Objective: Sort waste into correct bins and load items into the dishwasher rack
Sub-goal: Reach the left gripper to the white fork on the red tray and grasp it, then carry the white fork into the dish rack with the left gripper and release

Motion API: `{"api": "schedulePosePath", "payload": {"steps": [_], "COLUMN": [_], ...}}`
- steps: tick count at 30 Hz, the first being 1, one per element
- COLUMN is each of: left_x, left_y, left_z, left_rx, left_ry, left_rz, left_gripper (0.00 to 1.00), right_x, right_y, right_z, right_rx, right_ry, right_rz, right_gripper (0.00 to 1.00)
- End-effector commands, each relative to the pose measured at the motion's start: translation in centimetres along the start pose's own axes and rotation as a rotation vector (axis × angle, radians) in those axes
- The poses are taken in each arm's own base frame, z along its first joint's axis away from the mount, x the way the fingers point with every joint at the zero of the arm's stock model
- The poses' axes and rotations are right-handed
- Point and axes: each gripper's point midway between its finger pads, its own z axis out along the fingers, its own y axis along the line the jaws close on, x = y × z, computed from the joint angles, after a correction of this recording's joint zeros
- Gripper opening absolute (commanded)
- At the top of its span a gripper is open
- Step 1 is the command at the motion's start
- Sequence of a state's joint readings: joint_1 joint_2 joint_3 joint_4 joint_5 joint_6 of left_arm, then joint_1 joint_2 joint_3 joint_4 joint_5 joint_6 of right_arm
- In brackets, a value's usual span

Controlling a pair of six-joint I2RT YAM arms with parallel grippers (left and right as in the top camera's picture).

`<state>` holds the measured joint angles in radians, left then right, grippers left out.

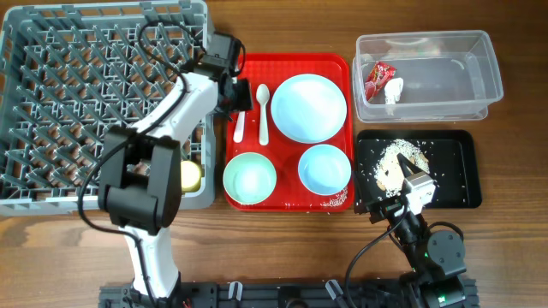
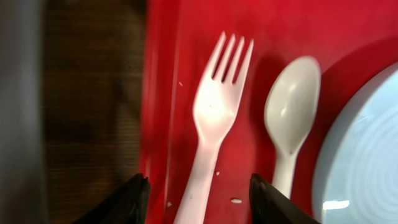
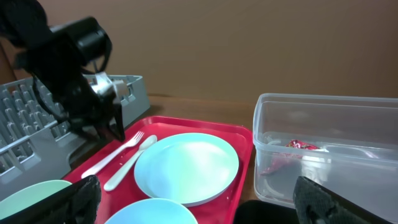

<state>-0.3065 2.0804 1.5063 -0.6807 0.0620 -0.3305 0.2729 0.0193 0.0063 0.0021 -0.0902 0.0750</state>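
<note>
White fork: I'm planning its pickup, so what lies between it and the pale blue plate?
The white spoon, lying alongside the fork on the red tray; the left wrist view shows it, the overhead too.

We are seeing a red serving tray (image 1: 288,167) lying flat around the middle of the wooden table (image 1: 514,257), its long sides running from the far edge toward the near one. Its raised rim is standing up all round. Behind the table's far edge, a plain brown wall (image 3: 249,43) is filling the background.
</note>
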Motion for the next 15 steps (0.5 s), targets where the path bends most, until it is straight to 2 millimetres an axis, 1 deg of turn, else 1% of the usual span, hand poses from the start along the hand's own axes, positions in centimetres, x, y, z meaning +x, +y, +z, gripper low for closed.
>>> {"api": "schedulePosePath", "payload": {"steps": [1, 4, 5, 7, 10, 11, 14, 15], "left_x": [1.3, 1.8, 2.0, 2.1, 2.0, 2.0, 2.2, 2.4], "left_y": [0.4, 0.6, 0.6, 0.2, -0.4, -0.7, -0.4, -0.2], "left_z": [1.8, 2.5, 2.8, 2.9, 3.0, 3.1, 3.8, 4.2], "left_rx": [-0.068, -0.096, -0.098, -0.095, -0.086, -0.083, -0.138, -0.163], "left_ry": [0.033, 0.048, 0.055, 0.052, 0.04, 0.036, 0.025, 0.023], "left_rz": [0.064, 0.074, 0.076, 0.084, 0.095, 0.101, 0.091, 0.081], "left_gripper": [0.53, 0.5, 0.47, 0.38, 0.37, 0.35, 0.13, 0.13], "right_x": [-0.2, -0.2, -0.2, -0.2, -0.2, -0.2, -0.2, -0.2], "right_y": [0.2, 0.2, 0.2, 0.2, 0.2, 0.2, 0.2, 0.2], "right_z": [0.0, 0.0, 0.0, 0.0, 0.0, 0.0, 0.0, 0.0], "right_rx": [-0.014, -0.014, -0.014, -0.014, -0.014, -0.014, -0.014, -0.014], "right_ry": [-0.011, -0.011, -0.011, -0.011, -0.011, -0.011, -0.011, -0.011], "right_rz": [0.009, 0.009, 0.009, 0.009, 0.009, 0.009, 0.01, 0.009], "right_gripper": [1.0, 1.0, 1.0, 1.0, 1.0, 1.0, 1.0, 1.0]}}
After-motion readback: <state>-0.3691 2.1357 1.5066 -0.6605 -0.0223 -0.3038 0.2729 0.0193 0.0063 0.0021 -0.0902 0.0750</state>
